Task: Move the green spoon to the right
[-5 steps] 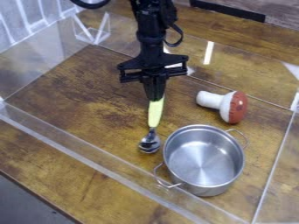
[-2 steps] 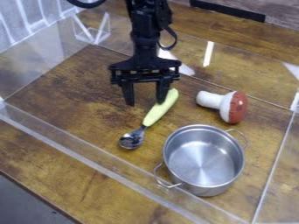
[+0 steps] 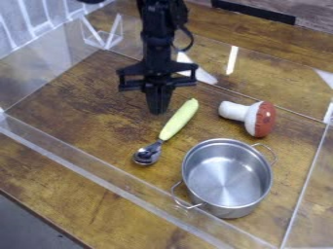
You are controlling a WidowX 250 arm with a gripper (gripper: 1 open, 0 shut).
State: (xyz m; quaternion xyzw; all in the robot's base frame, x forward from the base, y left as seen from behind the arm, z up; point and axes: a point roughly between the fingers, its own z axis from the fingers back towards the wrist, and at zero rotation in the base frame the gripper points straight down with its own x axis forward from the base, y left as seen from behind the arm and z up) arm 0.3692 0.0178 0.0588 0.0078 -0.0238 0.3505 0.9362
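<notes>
The green spoon (image 3: 170,129) lies flat on the wooden table (image 3: 92,117), free of the arm. Its yellow-green handle runs up and to the right, and its shiny bowl sits at the lower-left end, just beside the rim of the steel pot (image 3: 228,176). The gripper (image 3: 158,105) hangs above and a little to the left of the handle's upper end, pointing straight down, with its 2 fingers drawn together into a narrow point and nothing between them.

1 second ago the closed fingers held the top of the handle and the spoon stood nearly upright, bowl down, close to the pot's upper-left rim. A little later the jaws stood wide apart over the spoon, which had already fallen into its present slant. Since then the fingers have snapped back together, and the gripper sits slightly higher in the picture and clear of the handle. The spoon has not shifted since it dropped.

The mushroom toy (image 3: 250,114) lies on its side to the right of the spoon, well apart from it, red cap toward the lower right. It and the pot sit where they were before. Clear plastic walls (image 3: 78,165) border the table.
</notes>
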